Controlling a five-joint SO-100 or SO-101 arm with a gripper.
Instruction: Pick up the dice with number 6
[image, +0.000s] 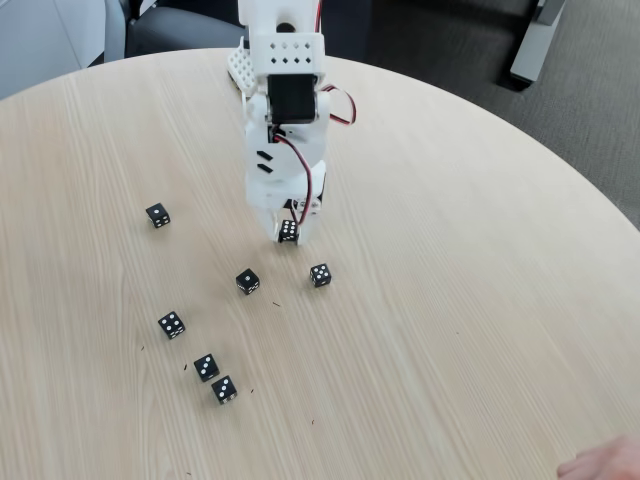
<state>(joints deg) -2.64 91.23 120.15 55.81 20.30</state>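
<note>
Your white arm's gripper (288, 232) reaching down toward mid-tabletop, jaws closing around the dice with number 6 (288, 231), six other black dice (247, 281) lying scattered nearer the tabletop's (470, 300) near edge

arm (285, 110): upper part cut off by top edge | pincer (288, 234): fingertips partly hidden behind held die (288, 231), jaw gap not discernible | die: pip count too small to confirm | counter (480, 300): cut off at left, bottom, right edges | hand (605, 462): only part visible at bottom-right corner
</note>
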